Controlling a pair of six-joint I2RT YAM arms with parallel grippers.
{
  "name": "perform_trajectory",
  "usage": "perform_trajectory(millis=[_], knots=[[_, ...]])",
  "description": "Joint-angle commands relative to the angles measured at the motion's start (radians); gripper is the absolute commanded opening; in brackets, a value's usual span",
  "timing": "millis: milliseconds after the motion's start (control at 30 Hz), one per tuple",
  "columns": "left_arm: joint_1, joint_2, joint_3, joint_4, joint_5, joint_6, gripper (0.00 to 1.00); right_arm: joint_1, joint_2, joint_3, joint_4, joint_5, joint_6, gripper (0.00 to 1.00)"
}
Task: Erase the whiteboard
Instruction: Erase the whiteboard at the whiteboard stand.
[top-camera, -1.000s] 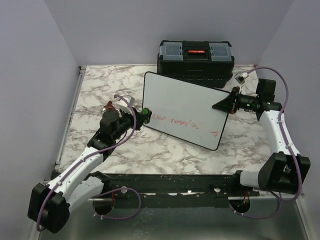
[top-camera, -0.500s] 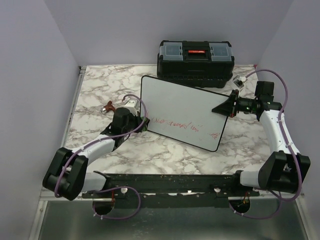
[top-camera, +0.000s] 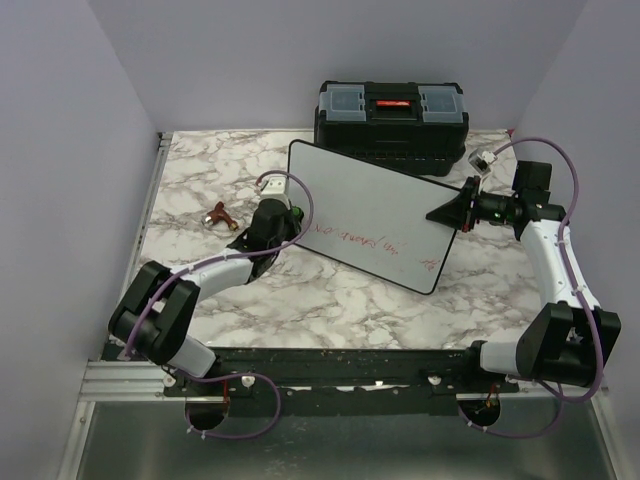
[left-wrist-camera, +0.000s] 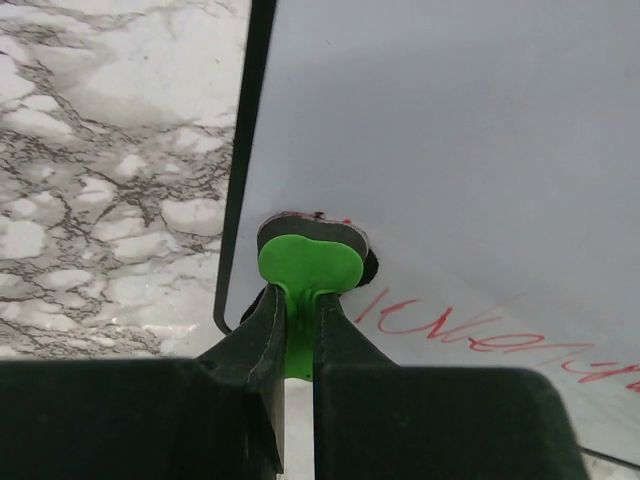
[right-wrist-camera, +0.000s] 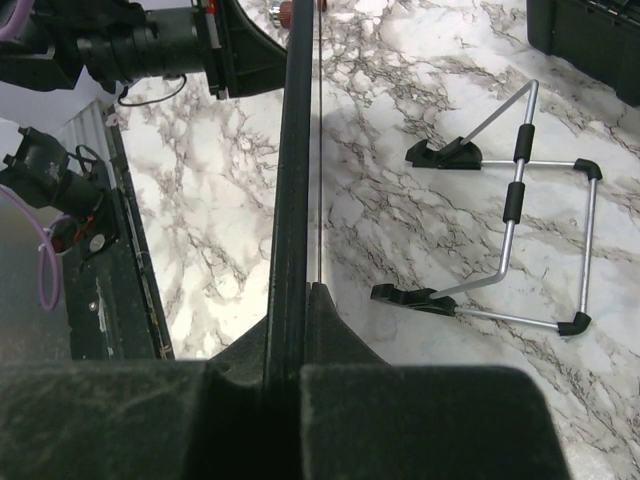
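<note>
The whiteboard (top-camera: 370, 215) is held tilted over the marble table, with red marker lines (top-camera: 365, 243) along its lower edge. My left gripper (top-camera: 288, 224) is shut on a green eraser (top-camera: 294, 220), which presses against the board's lower left corner. In the left wrist view the eraser (left-wrist-camera: 310, 262) sits on the board (left-wrist-camera: 450, 130) just left of the red writing (left-wrist-camera: 470, 335), between my fingertips (left-wrist-camera: 300, 300). My right gripper (top-camera: 455, 212) is shut on the board's right edge; the right wrist view shows that edge (right-wrist-camera: 295, 150) clamped between the jaws (right-wrist-camera: 295, 300).
A black toolbox (top-camera: 392, 118) with a red latch stands behind the board. A small red-brown object (top-camera: 216, 213) lies on the table at left. A wire stand with black feet (right-wrist-camera: 520, 240) lies under the board. Purple walls close in both sides.
My left arm has come down and turned, bringing the green eraser onto the board's lower left corner. The board has shifted slightly. The right gripper keeps its hold.
</note>
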Motion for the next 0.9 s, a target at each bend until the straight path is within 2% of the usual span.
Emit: perform_trajectory(millis=[0,233,367,700,867], knots=[[0.031,-0.018,0.046,0.118,-0.069,-0.004,0.00,0.019,0.002,-0.004,-0.107,0.005,-0.039,0.01],[0.040,0.050,0.086,0.154,0.064,0.031,0.00,0.020,0.025,0.008,-0.141,0.015,-0.062,0.01],[0.039,0.080,0.037,0.154,0.102,-0.010,0.00,0.020,0.020,0.001,-0.125,0.018,-0.045,0.01],[0.039,-0.025,-0.191,0.085,0.145,-0.132,0.00,0.019,0.052,0.003,-0.114,0.026,-0.006,0.01],[0.041,-0.108,-0.217,0.029,0.132,-0.115,0.00,0.019,0.074,-0.013,-0.061,0.068,0.060,0.01]])
